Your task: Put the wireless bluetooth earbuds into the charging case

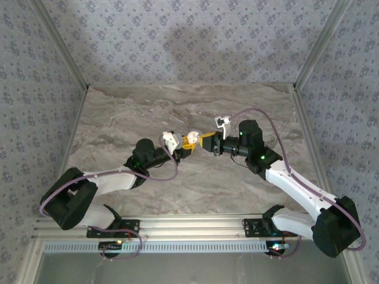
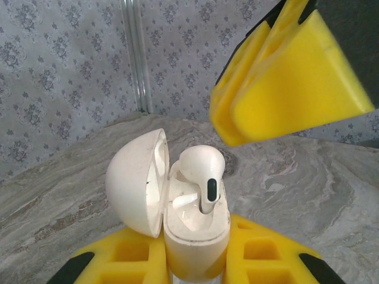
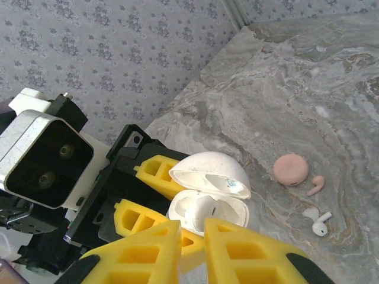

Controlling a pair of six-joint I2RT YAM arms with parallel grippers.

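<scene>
While the left pincer grips the open case, one earbud sits in it; the right pincer, seemingly empty and barely parted, hovers at its one o'clock. Another earbud lies on the desk.

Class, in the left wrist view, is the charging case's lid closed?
No: the charging case has its lid swung open, an earbud sitting inside.

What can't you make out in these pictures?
- Left wrist: base of the charging case cut off by the bottom edge, inside the left gripper.
- Right wrist: the right gripper hides the case's near rim.
- Top external: what sits in the case is too small to tell.
</scene>
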